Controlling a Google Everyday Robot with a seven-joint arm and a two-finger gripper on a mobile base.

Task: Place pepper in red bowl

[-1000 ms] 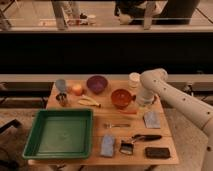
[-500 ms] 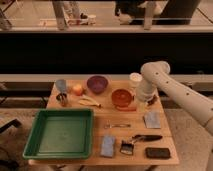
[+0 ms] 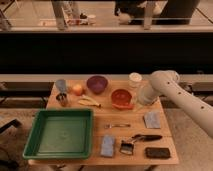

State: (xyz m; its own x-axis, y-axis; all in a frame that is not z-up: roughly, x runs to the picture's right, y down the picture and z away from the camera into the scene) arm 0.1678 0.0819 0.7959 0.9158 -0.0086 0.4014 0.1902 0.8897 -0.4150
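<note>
The red bowl (image 3: 121, 95) stands on the wooden table (image 3: 165, 159), right of the middle. The pepper (image 3: 123, 106) is a slim orange-red shape lying along the bowl's front rim; I cannot tell whether it rests on the rim or on the table just in front. My gripper (image 3: 142, 97) is at the end of the white arm that reaches in from the right. It sits just right of the bowl, close to its right rim, and is mostly hidden by the wrist.
A purple bowl (image 3: 97, 83), an apple (image 3: 77, 90), a blue cup (image 3: 61, 85), a metal can (image 3: 62, 99) and a banana (image 3: 89, 103) lie at the back left. A white cup (image 3: 135, 79) stands behind the red bowl. A green tray (image 3: 62, 132) fills the front left. Sponges (image 3: 151, 119), a brush (image 3: 125, 147) and a black block (image 3: 156, 152) lie at the front right.
The arm's elbow shows slightly lower and a little further to the right, while the wrist stays beside the red bowl. The pepper now shows at the bowl's front rim.
</note>
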